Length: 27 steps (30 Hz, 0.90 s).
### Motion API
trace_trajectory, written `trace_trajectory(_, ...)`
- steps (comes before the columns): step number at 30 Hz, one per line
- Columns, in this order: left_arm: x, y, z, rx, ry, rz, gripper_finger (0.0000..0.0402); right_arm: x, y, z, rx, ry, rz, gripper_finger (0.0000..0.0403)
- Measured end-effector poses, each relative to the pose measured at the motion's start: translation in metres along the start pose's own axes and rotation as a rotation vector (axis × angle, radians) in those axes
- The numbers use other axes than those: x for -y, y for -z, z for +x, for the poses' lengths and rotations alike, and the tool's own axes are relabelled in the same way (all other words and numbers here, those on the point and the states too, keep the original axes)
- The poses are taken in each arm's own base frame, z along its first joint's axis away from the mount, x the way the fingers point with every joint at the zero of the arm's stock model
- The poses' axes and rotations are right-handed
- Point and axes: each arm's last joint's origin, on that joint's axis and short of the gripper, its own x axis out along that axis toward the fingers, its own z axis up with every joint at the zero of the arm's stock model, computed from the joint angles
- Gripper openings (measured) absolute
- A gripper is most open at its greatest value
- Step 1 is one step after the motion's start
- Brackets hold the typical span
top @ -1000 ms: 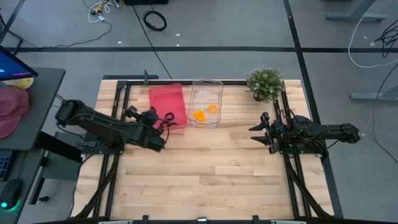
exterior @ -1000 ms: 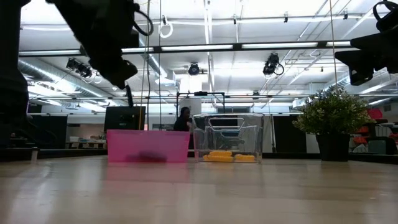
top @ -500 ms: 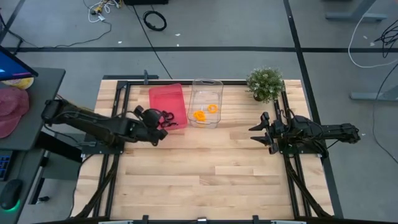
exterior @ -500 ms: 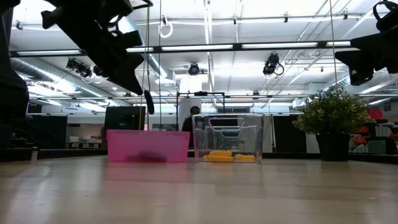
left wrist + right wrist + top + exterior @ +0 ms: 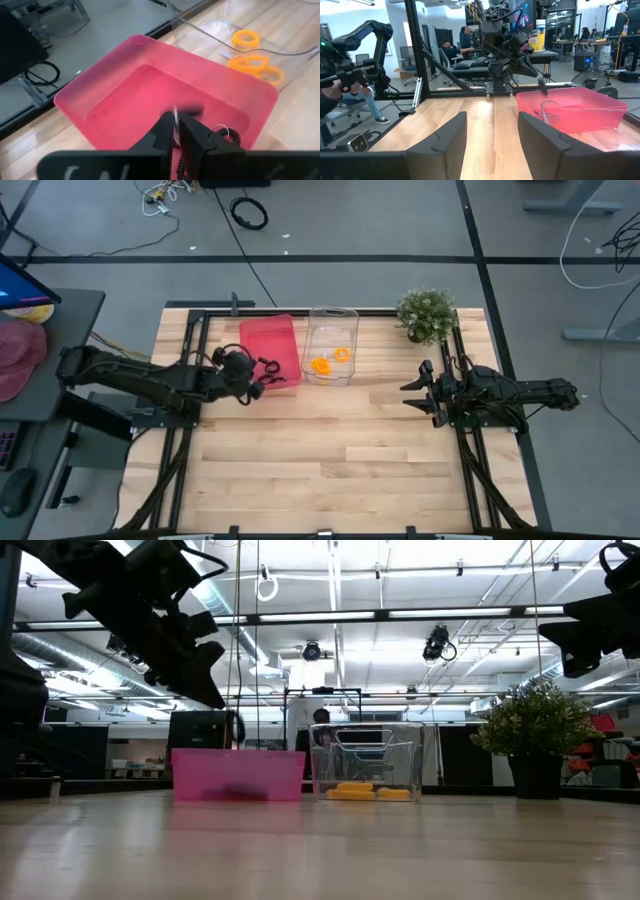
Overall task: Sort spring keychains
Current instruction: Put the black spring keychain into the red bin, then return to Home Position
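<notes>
Left gripper (image 5: 262, 376) hangs over the pink bin (image 5: 268, 332), upper left – jaws nearly clenched on a black keychain (image 5: 176, 131), seemingly to drop it; right gripper (image 5: 418, 393) waits released

Left gripper (image 5: 176, 131) reaches forward, fingers nearly together. Right gripper (image 5: 418, 394) hovers at right table edge, fingers parted.

Potted plant (image 5: 426, 314) at far right corner of wooden bench (image 5: 330, 470). Black cable coil (image 5: 249, 213) on floor beyond bench. Red cap (image 5: 18, 355) on side desk, left.
</notes>
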Motion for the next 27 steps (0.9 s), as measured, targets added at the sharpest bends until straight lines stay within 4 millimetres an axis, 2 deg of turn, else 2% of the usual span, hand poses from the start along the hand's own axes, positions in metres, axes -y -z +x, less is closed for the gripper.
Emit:
trace_trajectory(8, 0.000, -0.001, 0.002, -0.020, 0.031, -0.004, 0.0106, 0.000, 0.000, 0.000, 0.002, 0.000, 0.000, 0.0180)
trace_trajectory(13, 0.004, -0.011, 0.002, 0.065, 0.064, 0.106, 0.0140, 0.000, 0.000, 0.000, 0.003, 0.000, 0.000, 0.0180)
trace_trajectory(21, 0.007, -0.011, 0.001, 0.050, 0.113, 0.076, 0.0153, 0.000, 0.000, 0.000, 0.003, -0.001, 0.000, 0.0180)
trace_trajectory(24, 0.009, -0.010, 0.001, 0.023, 0.194, 0.112, 0.0154, 0.000, 0.000, 0.000, 0.003, -0.001, 0.000, 0.0180)
trace_trajectory(27, 0.016, -0.016, -0.001, 0.050, 0.350, 0.154, 0.0154, 0.000, 0.000, 0.000, 0.003, -0.001, 0.000, 0.0180)
